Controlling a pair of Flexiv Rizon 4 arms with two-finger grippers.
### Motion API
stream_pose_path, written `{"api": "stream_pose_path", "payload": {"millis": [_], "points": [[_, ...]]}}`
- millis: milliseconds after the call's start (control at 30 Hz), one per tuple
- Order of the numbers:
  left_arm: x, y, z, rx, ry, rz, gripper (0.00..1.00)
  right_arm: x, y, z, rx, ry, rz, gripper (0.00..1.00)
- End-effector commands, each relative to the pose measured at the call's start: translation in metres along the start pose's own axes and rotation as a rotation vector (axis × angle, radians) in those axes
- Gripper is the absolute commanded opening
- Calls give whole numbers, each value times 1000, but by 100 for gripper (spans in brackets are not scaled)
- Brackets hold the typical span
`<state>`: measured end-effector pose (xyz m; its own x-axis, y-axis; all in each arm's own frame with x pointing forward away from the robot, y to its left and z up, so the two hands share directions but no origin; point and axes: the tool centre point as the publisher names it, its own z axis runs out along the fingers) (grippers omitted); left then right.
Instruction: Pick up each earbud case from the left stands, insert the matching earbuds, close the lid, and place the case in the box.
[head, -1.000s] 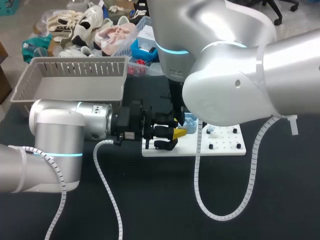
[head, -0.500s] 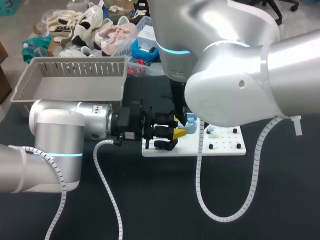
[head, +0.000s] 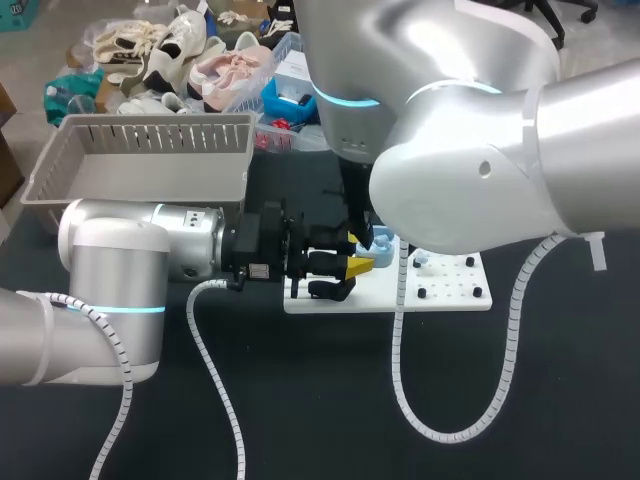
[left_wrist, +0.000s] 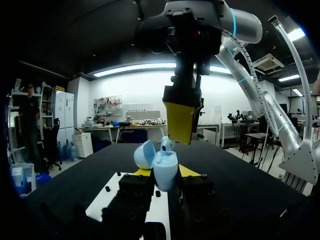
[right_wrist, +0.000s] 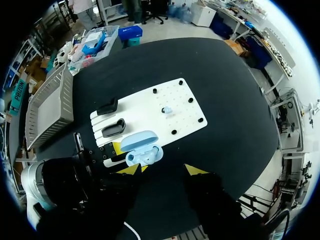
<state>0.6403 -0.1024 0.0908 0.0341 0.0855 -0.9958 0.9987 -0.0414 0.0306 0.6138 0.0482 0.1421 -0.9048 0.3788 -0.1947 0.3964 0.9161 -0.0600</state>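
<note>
A light blue earbud case (left_wrist: 165, 170) stands upright with its lid (left_wrist: 144, 154) swung open, and my left gripper (left_wrist: 165, 174) is shut on its body. A light blue earbud (left_wrist: 166, 145) sticks up from the case. My right gripper (left_wrist: 181, 120) hangs just above it, open, with nothing between its fingers. From the right wrist view the open case (right_wrist: 141, 149) lies ahead of my right gripper (right_wrist: 162, 170), over the near edge of the white board (right_wrist: 150, 112). Another blue earbud (right_wrist: 167, 110) sits on the board. In the head view both grippers meet at the case (head: 378, 250).
Two black stands (right_wrist: 107, 106) (right_wrist: 114, 127) sit on the board's left part, with small black pegs across the rest. A grey slotted box (head: 140, 160) stands at the table's back left. My right arm's cable (head: 400, 380) loops over the table in front.
My right arm shifted slightly. The left arm and the case stayed put.
</note>
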Motion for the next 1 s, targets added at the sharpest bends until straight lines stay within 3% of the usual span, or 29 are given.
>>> {"api": "stream_pose_path", "payload": {"millis": [33, 267, 1000], "points": [[0, 0, 0, 0, -1, 1, 0, 7, -3, -3, -14, -10, -6, 53], [0, 0, 0, 0, -1, 1, 0, 12, -3, 1, -19, 0, -13, 62], [0, 0, 0, 0, -1, 1, 0, 3, -16, 10, 4, -1, 17, 62]]}}
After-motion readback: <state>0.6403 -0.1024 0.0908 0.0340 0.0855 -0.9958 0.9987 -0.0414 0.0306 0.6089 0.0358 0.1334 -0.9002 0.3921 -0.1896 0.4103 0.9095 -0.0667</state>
